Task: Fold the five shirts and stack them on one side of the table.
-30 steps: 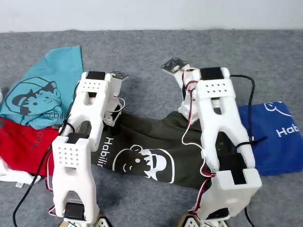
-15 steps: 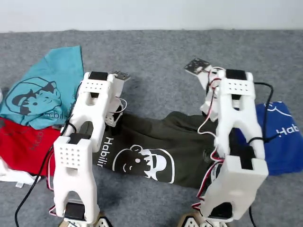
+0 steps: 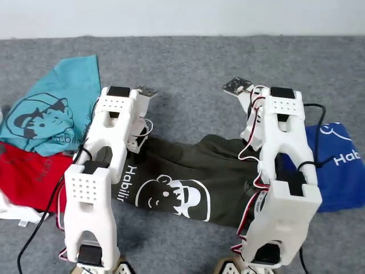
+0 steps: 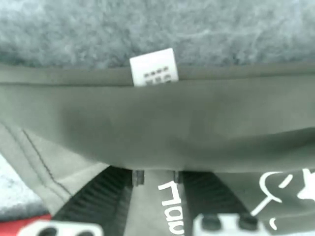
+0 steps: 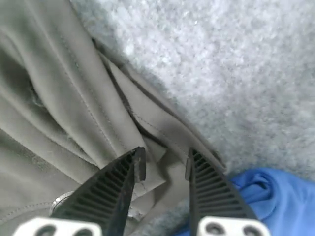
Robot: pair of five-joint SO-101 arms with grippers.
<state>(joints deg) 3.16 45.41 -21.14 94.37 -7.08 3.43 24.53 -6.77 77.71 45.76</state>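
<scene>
A dark olive shirt [image 3: 188, 171] with a white print lies crumpled across the middle of the grey table. My left gripper [image 4: 153, 184] is at its left edge, part open on the shirt [image 4: 147, 123]. A raised fold drapes over the fingertips, and a white label [image 4: 153, 66] shows on the hem beyond. My right gripper [image 5: 165, 160] stands open low over the shirt's bunched right end [image 5: 59, 98], with a corner of cloth between its fingers. In the high view both grippers sit under their white arms.
A teal shirt [image 3: 57, 108] lies at the back left, with a red shirt [image 3: 28, 171] and a bit of white cloth [image 3: 14, 211] in front of it. A blue shirt [image 3: 336, 165] lies at the right, close to my right gripper. Bare grey carpet fills the far side.
The right arm swung to the right along the olive shirt's far edge, then eased slightly back left. The left arm has kept still.
</scene>
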